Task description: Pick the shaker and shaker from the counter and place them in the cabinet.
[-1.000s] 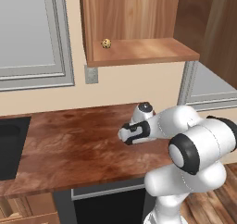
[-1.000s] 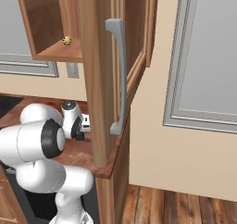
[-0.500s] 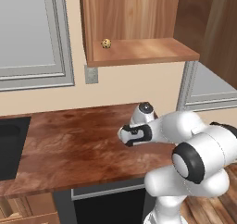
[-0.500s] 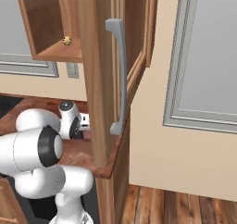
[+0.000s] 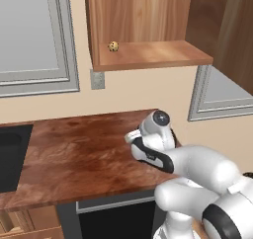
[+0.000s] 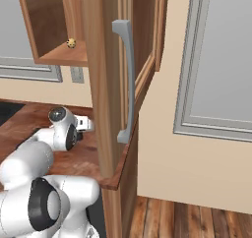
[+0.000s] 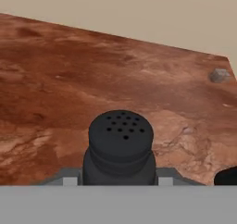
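Note:
One black shaker (image 7: 120, 146) with a holed top sits between my fingers, and my gripper (image 7: 119, 181) is shut on it, low over the brown counter (image 7: 69, 79). A dark rounded shape (image 7: 227, 177) at the lower right edge may be the second shaker; I cannot tell. In the left base view my gripper (image 5: 130, 137) hangs over the counter's right part, below the open wooden cabinet (image 5: 148, 55). The right base view has my gripper (image 6: 84, 124) just left of the cabinet's open door (image 6: 101, 84).
A tiny tan speckled ball (image 5: 113, 46) lies on the cabinet shelf at its left. A dark sink (image 5: 10, 154) is set into the counter's left end. The open door with its grey handle (image 6: 125, 79) stands close on the right. A grey outlet (image 5: 98, 79) is on the wall.
The hand has risen a little and drifted left with the shaker in it, while the arm's elbow has swung lower and to the right.

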Available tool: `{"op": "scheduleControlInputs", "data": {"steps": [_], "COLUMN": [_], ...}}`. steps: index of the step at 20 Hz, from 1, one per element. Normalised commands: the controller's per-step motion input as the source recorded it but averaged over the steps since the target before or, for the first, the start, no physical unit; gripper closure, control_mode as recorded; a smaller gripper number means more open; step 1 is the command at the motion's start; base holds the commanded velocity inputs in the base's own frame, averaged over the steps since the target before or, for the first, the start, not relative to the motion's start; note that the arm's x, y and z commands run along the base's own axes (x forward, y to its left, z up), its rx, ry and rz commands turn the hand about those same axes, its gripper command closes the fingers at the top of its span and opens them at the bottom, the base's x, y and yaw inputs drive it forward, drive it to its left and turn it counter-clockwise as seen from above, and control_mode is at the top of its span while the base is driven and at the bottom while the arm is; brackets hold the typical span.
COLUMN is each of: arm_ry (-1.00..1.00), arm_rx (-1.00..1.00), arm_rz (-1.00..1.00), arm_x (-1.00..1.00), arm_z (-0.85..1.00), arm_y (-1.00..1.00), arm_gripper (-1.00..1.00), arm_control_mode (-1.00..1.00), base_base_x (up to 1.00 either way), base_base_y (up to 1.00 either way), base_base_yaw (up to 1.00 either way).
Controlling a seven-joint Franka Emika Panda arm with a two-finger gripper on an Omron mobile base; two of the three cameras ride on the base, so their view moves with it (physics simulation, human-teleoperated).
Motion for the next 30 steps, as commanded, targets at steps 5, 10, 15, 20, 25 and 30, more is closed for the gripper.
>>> {"op": "scheduleControlInputs", "data": {"steps": [5, 10, 15, 20, 25, 30], "arm_ry": [-0.07, -0.01, -0.01, -0.05, -0.06, -0.09], "arm_rx": [0.08, 0.09, 0.00, 0.00, 0.00, 0.00], "arm_rz": [0.00, 0.00, 0.00, 0.00, 0.00, 0.00], "arm_x": [-0.01, 0.00, -0.01, -0.12, -0.18, -0.35], "arm_z": [0.70, 0.64, 0.55, 0.68, 0.64, 0.61], "arm_y": [0.08, 0.01, 0.11, 0.17, 0.10, 0.01], "arm_gripper": [1.00, 1.00, 1.00, 1.00, 1.00, 1.00], "arm_control_mode": [-1.00, -1.00, -1.00, -1.00, -1.00, -1.00], "base_base_x": [0.00, 0.00, 0.00, 0.00, 0.00, 0.00], "base_base_y": [0.00, 0.00, 0.00, 0.00, 0.00, 0.00], "base_base_yaw": [0.00, 0.00, 0.00, 0.00, 0.00, 0.00]}}
